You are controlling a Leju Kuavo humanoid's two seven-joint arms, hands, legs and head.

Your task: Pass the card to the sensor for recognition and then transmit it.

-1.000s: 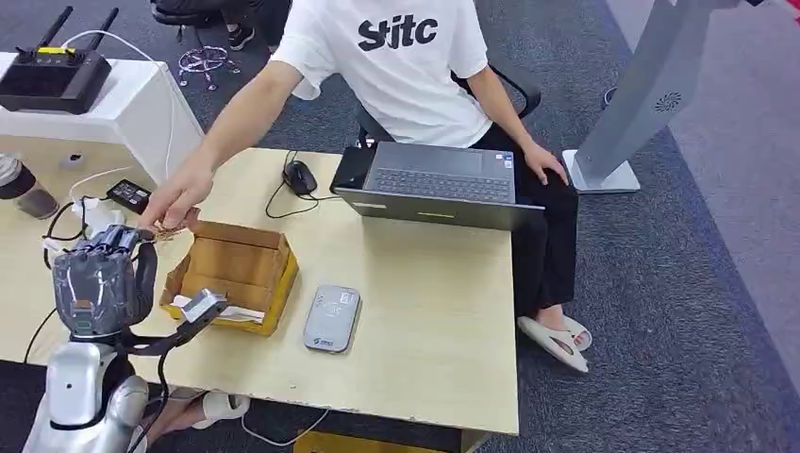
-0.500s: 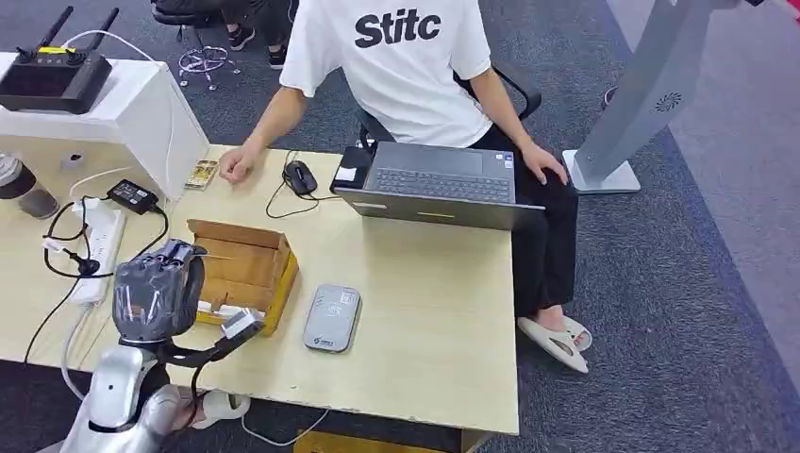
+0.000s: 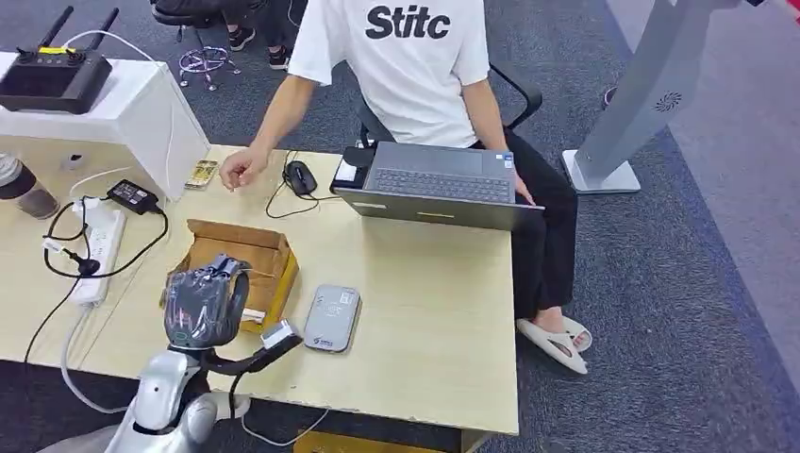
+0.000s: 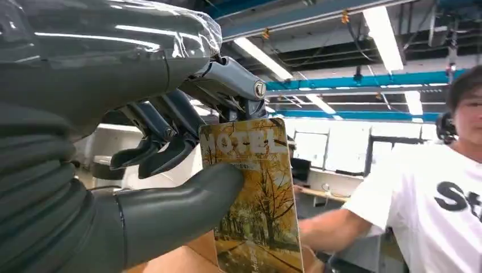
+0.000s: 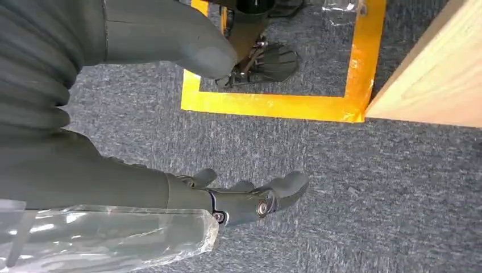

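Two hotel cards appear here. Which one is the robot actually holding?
The card with the autumn-tree picture, pinched upright in the left hand. The other card lies flat on the desk beside the seated person's hand.

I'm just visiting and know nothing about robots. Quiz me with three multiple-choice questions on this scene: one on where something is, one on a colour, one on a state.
1. Where is the grey card reader?
A. on the table, beside the cardboard box
B. on the laptop
C. on the floor

2. What colour is the floor tape?
A. blue
B. yellow
C. white

3. What is the left hand doing?
A. hanging empty
B. pressing the mouse
C. holding a card

Answers: 1 A, the head view shows it by the box. 2 B, seen in the right wrist view. 3 C, thumb and fingers pinch the card.
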